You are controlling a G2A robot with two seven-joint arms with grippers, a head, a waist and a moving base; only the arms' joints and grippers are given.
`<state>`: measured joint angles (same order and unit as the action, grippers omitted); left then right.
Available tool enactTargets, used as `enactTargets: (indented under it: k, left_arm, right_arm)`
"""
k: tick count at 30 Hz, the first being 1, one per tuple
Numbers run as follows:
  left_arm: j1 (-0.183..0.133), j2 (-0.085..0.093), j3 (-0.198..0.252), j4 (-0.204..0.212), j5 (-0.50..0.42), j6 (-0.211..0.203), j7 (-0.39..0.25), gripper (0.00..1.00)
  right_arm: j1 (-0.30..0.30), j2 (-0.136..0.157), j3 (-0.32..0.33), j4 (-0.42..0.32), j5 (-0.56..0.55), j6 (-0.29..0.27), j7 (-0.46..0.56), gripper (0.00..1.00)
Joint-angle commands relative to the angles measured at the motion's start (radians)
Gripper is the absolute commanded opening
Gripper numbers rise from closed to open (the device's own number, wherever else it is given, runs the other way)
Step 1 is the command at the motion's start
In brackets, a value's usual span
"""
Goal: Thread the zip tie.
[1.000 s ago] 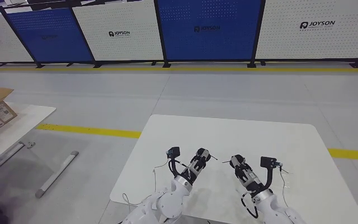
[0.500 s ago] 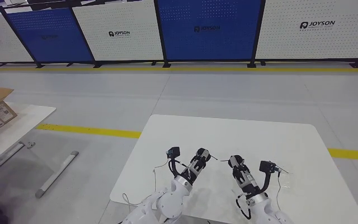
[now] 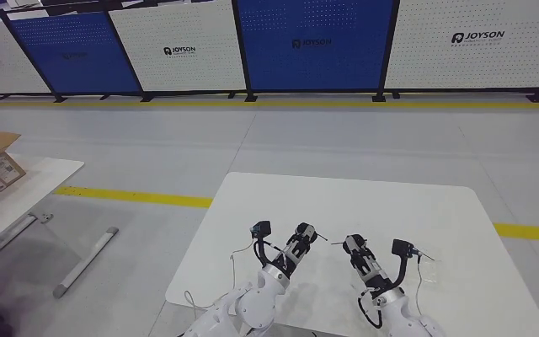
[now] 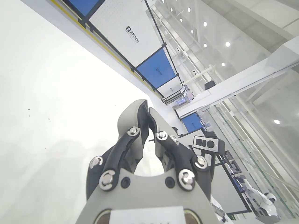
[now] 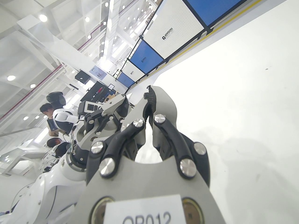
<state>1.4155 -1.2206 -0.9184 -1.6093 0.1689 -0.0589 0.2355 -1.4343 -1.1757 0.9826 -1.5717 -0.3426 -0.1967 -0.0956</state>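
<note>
- When viewed from overhead, shows two arms coming up from the 6 o'clock edge of a white table (image 3: 337, 198), side by side.
- Places the left gripper (image 3: 309, 231) (image 4: 148, 108) toward 10 o'clock of the table's middle, fingers closed pad to pad with no gap at the tips.
- Places the right gripper (image 3: 351, 243) (image 5: 147, 94) at about 4 o'clock from the left one, near it but apart, and likewise pinched fully closed.
- Shows a thin dark sliver, taken to be the zip tie (image 3: 322, 237), poking out of the left tips toward 4 o'clock.
- Shows a matching sliver (image 3: 338, 244) poking out of the right tips toward 9 o'clock.
- Cannot tell whether these are one strap or two separate pieces, nor which end carries the locking head; too thin to say.
- Sets the long axis of both slivers roughly along the 9-to-3 line, ends facing each other across a small gap, seemingly not touching.
- Judging by that, calls for bringing the two ends onto one line before pushing them together, since the left end sits slightly toward 11 o'clock of the right end.
- Favours neither arm, with both about equally near the gap.
- Farther off, toward 12 o'clock, shows bare tabletop, then grey floor, then a row of blue and white panels (image 3: 312, 42).
</note>
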Motion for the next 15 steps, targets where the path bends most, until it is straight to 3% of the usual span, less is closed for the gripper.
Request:
enactTargets:
  k: [1, 15]
  left_arm:
    - [0.0, 0.0, 0.0, 0.0, 0.0, 0.0, 0.0, 0.0]
    - [0.0, 0.0, 0.0, 0.0, 0.0, 0.0, 0.0, 0.0]
  right_arm:
    - [0.0, 0.0, 0.0, 0.0, 0.0, 0.0, 0.0, 0.0]
    - [0.029, -0.024, -0.016, 0.016, -0.025, 0.037, -0.005, 0.0]
